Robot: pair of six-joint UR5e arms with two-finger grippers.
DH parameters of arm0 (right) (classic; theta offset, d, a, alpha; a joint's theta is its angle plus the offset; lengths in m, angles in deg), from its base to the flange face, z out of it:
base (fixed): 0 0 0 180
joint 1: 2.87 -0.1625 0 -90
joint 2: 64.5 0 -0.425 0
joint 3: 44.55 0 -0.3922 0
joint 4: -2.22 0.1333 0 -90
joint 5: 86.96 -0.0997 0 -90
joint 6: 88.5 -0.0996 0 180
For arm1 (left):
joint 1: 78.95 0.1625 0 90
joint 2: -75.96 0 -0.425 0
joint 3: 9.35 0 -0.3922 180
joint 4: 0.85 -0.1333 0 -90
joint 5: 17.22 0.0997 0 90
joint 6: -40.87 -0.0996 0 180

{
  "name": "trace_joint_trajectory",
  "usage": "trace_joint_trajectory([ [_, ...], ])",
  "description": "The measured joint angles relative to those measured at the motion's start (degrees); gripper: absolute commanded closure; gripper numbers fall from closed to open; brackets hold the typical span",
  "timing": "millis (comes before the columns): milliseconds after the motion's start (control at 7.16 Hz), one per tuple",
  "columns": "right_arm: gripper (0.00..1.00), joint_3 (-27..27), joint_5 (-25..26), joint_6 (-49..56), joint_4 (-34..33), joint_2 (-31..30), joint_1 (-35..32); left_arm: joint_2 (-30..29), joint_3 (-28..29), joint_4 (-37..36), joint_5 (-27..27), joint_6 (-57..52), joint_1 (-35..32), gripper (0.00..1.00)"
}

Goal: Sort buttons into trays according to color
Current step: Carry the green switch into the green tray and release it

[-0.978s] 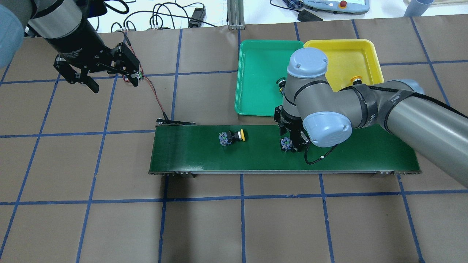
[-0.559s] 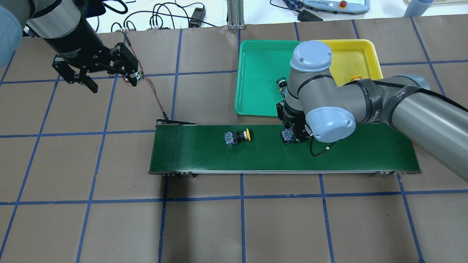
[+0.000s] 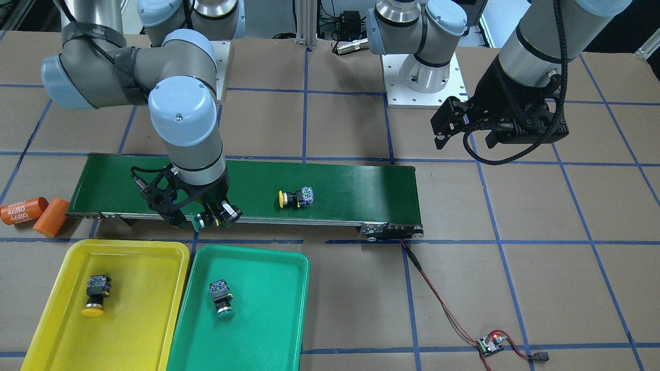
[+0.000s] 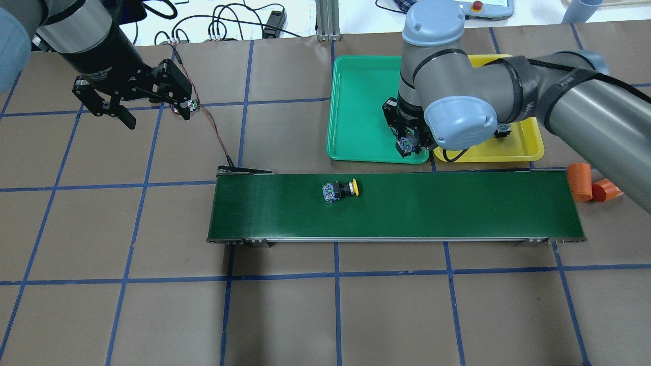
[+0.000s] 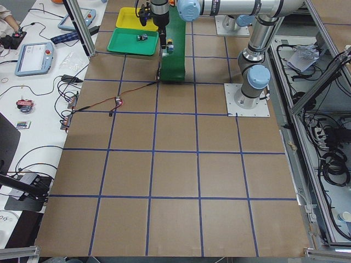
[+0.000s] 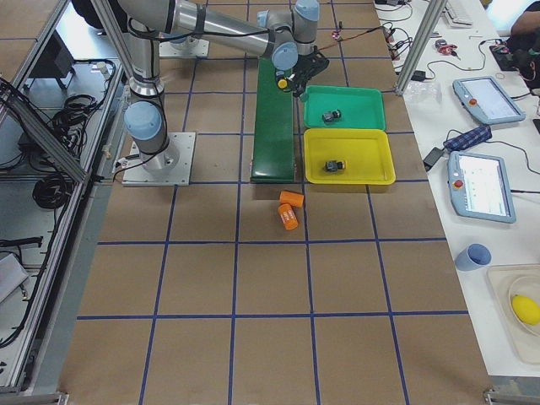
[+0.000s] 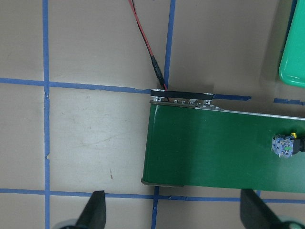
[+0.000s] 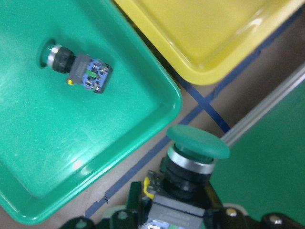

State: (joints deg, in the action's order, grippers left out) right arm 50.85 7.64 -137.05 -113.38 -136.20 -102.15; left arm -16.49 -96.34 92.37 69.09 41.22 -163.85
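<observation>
Overhead exterior view, a second back, had the right claw (image 4: 409, 145) down on the conveyor belt (image 4: 457, 208). Now it is up off the belt and carried toward 12 o'clock, at the 5 o'clock corner of the green tray (image 4: 356, 101), clenched on the green button (image 8: 198, 143). The right wrist view puts that button's cap over the strip of counter (image 4: 152, 305) between belt and tray corner, so I judge it needs a little more travel before letting go. A second green button (image 3: 220, 296) already lies in that tray, and one yellow button (image 3: 95, 294) lies in the yellow tray (image 3: 139, 288). The last yellow button (image 4: 342, 189) has drifted along the belt toward 3 o'clock and is likely next. The left claw (image 7: 172, 213) hovers released, unmoved, out at 10 o'clock of the belt.
</observation>
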Motion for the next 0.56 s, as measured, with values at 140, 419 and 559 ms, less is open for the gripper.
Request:
trace_joint_trajectory([
  [140, 1.00, -3.12, 0.84, 3.90, -2.28, 3.59, 0.01, 0.02, -0.01, 0.02, 0.00, -0.01, 0.00, 0.00],
  [419, 1.00, -7.88, 0.89, 10.11, -6.65, 10.76, -0.29, 0.11, -0.03, 0.11, 0.06, -0.07, -0.04, 0.00],
  [559, 1.00, -9.04, 0.69, 13.41, -8.53, 13.16, -0.68, 0.12, -0.03, 0.08, 0.08, -0.08, -0.05, 0.00],
])
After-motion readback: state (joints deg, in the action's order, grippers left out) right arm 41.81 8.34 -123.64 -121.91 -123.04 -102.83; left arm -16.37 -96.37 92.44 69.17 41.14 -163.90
